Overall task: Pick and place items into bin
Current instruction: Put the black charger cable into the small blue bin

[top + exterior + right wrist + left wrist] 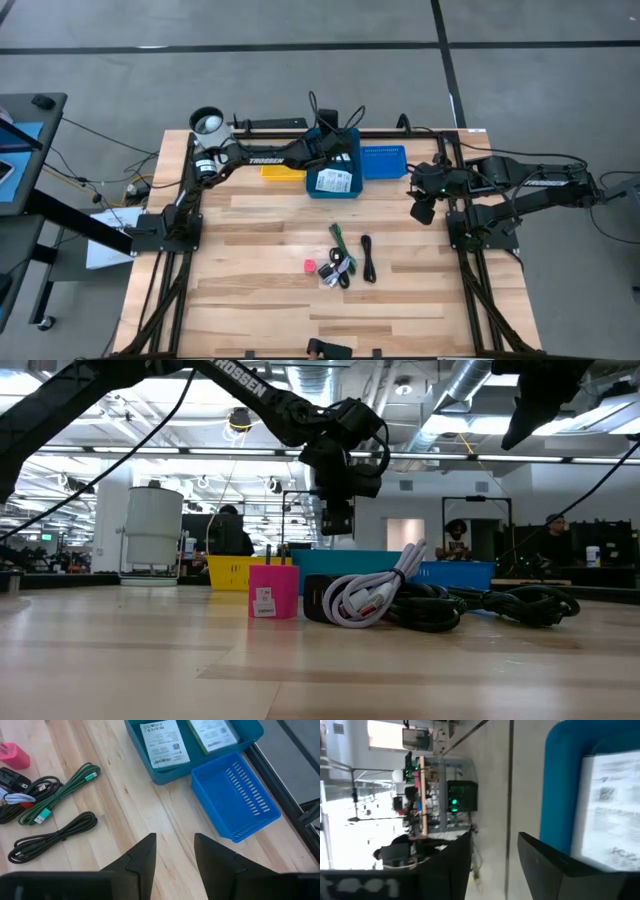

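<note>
On the wooden table (pixel 260 310), cables (pixel 345 255) lie mid-table. The left gripper (pixel 330 143) hangs open and empty over the far teal bin (pixel 350 160) holding two cards (pixel 164 742). The right gripper (pixel 421 210) waits right, open, empty.

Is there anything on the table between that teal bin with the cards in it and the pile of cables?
No. In the high view, only bare wood separates the teal bin from the cables; the right wrist view agrees.

The left gripper (pixel 335 150) hangs over the teal bin (pixel 347 186), blocking entry from twelve o'clock; two white cards (pixel 164 742) cover its floor. At its three o'clock, touching, stands a blue basket (pixel 383 160). Toward six o'clock, bare wood lies before the cable cluster (pixel 342 262)
</note>
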Motion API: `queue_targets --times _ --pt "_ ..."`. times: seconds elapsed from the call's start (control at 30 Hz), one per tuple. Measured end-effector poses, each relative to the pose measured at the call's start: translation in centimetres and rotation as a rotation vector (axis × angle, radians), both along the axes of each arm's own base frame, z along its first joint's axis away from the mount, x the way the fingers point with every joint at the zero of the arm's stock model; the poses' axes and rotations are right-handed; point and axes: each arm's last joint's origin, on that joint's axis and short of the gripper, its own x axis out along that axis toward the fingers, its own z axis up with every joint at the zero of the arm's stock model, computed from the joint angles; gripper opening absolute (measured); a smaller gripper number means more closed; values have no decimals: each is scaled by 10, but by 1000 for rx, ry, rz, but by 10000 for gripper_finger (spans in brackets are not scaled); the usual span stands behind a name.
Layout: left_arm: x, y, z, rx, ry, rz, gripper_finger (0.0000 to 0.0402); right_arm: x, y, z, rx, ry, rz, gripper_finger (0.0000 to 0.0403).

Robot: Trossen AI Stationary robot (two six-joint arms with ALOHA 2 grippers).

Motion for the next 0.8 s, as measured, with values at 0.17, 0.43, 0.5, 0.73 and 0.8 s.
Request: queue_targets --times 0.17,0.43,0.5,0.73,0.8 --pt "0 -4 1 54 66 41 157 0 0 0 -11 6 16 129" --pt "-14 -16 39 23 6 15 155 0 0 0 -36 19 48 129" --pt "-29 -19 68 -24 -94 9 155 0 -1 0 -61 20 36 129" --pt "-121 -37 183 -339 -565 -61 155 5 0 4 -192 -42 21 129" --pt "-151 -44 206 -457 -654 -106 155 9 2 2 -196 -104 29 129"
